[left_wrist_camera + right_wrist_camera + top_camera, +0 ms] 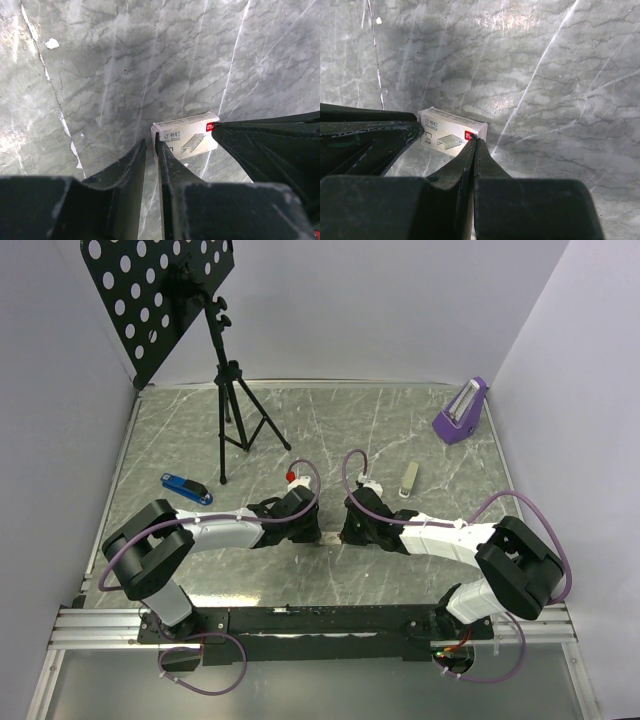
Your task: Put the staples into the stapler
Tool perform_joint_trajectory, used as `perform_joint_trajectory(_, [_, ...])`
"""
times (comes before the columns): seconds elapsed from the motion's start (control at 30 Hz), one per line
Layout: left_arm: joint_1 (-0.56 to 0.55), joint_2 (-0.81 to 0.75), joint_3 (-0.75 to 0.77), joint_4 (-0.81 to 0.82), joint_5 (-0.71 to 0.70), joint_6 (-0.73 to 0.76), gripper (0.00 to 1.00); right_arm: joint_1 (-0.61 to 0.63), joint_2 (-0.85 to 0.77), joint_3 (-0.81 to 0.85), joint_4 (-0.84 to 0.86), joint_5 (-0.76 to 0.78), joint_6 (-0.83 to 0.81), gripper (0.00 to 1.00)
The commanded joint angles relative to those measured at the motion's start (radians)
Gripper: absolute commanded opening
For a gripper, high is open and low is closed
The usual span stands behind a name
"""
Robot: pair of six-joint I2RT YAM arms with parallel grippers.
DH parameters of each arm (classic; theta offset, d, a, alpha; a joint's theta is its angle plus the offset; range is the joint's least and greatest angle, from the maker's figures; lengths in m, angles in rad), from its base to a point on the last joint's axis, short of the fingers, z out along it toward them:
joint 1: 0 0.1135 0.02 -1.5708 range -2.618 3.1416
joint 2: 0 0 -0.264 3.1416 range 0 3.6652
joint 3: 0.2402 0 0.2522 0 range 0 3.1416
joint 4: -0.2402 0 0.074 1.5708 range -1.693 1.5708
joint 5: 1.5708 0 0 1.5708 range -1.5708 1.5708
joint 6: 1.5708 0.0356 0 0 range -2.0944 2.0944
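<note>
Cardboard staples box [192, 131] lies near-centre: right gripper [475, 141] pressed together against its right end, left gripper [150, 143] slightly spread at its left. Brace firmly; tease the end open gently.

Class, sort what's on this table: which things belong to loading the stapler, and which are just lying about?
Belongs to the job:
staple box
blue stapler

Just lying about:
music stand on its tripod
purple metronome

Staples box [187, 136] centre, stapler [186, 488] far left
</note>
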Motion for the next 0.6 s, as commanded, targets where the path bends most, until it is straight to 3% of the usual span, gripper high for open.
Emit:
perform_joint_trajectory(0.0, [-0.007, -0.008, 0.022, -0.071, -0.039, 0.016, 0.22, -0.004, 0.001, 0.021, 0.008, 0.015, -0.008, 0.0])
perform_joint_trajectory(0.57, [-0.031, 0.04, 0.086, -0.087, -0.008, 0.022, 0.25, -0.004, -0.002, 0.006, 0.052, -0.034, 0.005, 0.0])
